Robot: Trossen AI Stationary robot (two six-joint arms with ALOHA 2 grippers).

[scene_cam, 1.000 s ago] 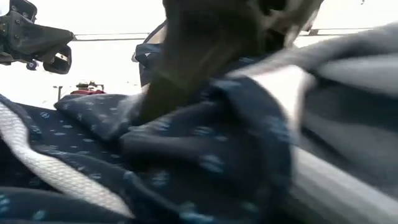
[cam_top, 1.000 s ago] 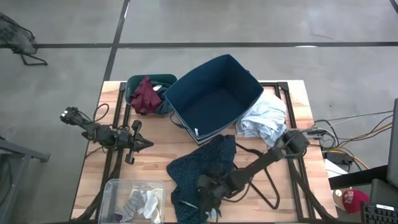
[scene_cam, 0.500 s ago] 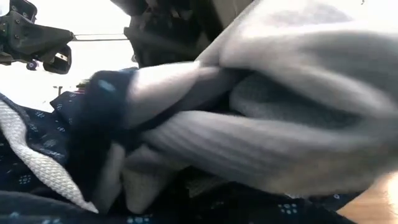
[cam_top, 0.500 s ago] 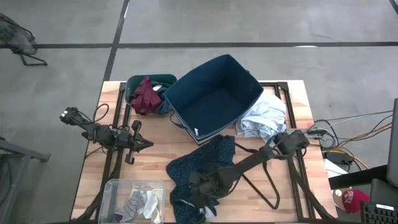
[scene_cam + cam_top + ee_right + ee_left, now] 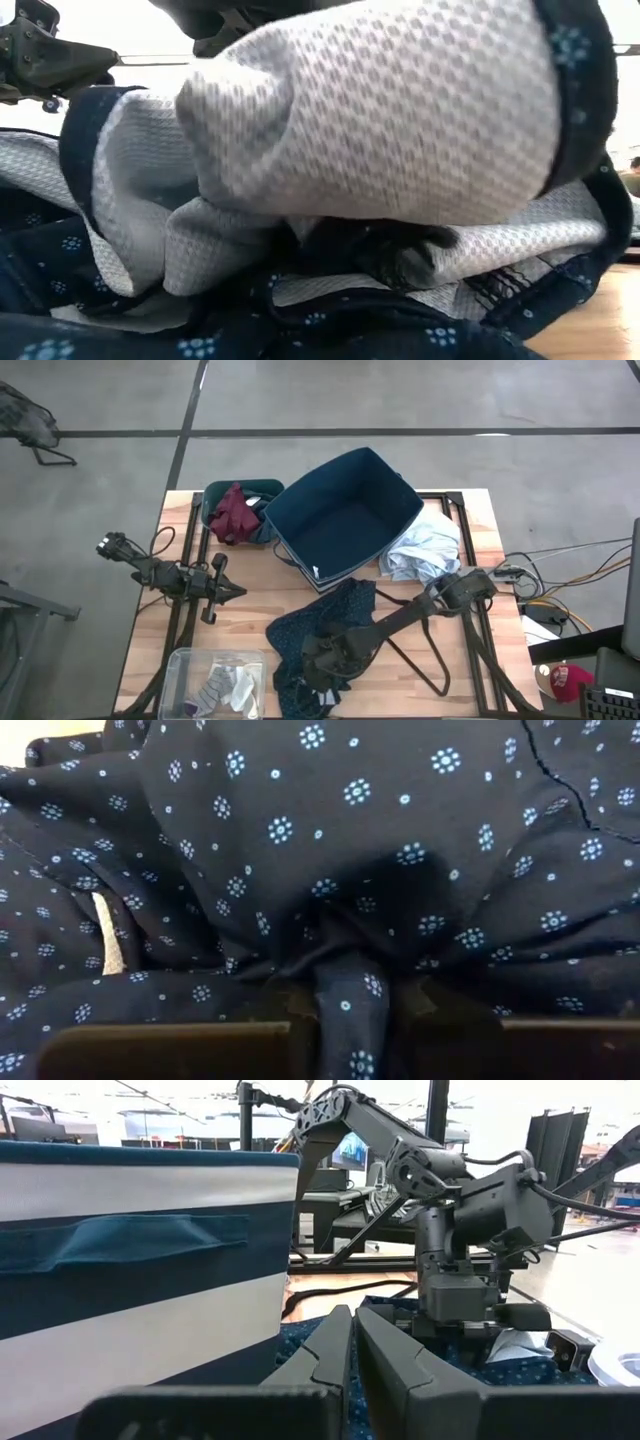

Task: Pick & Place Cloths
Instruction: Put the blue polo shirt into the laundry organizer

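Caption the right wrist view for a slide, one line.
Right gripper pinching a fold of the navy white-dotted shirt, the bunched fabric filling the whole view.

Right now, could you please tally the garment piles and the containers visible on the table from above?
Garment piles: 3, the navy dotted shirt, pale blue shirt, maroon piece.
Containers: 3, the navy fabric box, small teal bin, clear bin with socks.
Total: 6.

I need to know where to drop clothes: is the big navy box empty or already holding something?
Empty: the high view shows only the bare inside of the navy box.
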